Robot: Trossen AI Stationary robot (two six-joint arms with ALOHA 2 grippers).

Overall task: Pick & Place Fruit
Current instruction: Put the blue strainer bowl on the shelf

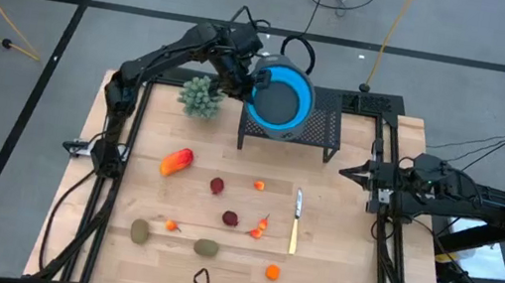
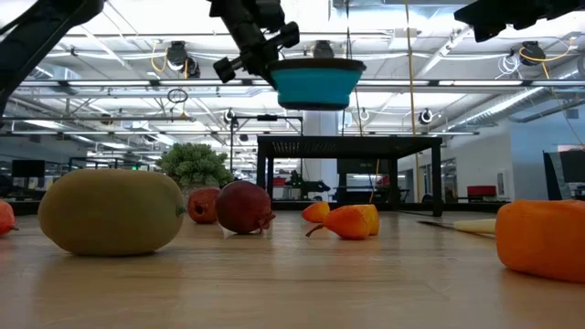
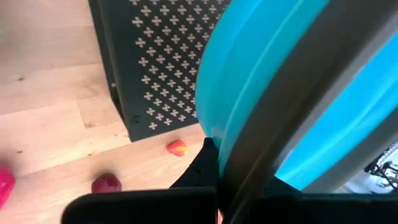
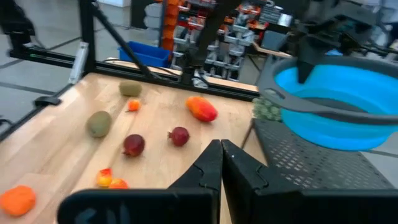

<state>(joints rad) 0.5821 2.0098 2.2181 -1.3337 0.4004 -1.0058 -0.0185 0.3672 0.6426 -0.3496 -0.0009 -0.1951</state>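
Note:
A blue bowl (image 1: pixel 281 101) with a grey rim hangs in the air above the black perforated rack (image 1: pixel 314 131), and my left gripper (image 1: pixel 252 79) is shut on it. Toy fruit lies on the wooden table: an orange-red mango (image 1: pixel 176 161), dark red round ones (image 1: pixel 217 185) (image 1: pixel 231 219), tiny orange ones (image 1: pixel 259 185) (image 1: pixel 172 225), and brownish-green ovals (image 1: pixel 140 232) (image 1: pixel 207 247). My right gripper (image 1: pixel 343 172) waits shut at the table's right side, holding nothing. My left gripper holds the bowl by its grey rim (image 3: pixel 249 155), on the side toward the table's left. One dark finger (image 3: pixel 200 168) lies against the outer wall; the bowl hides the other. The fingers slant down from the far left. The bowl hangs about level (image 2: pixel 315 84), clear of the rack.
A pale green bushy plant (image 1: pixel 202 96) stands just left of the rack. A thin knife (image 1: pixel 296 220) lies right of the fruit, with an orange piece (image 1: pixel 272 272) near the front edge. Black frame rails run along both table sides.

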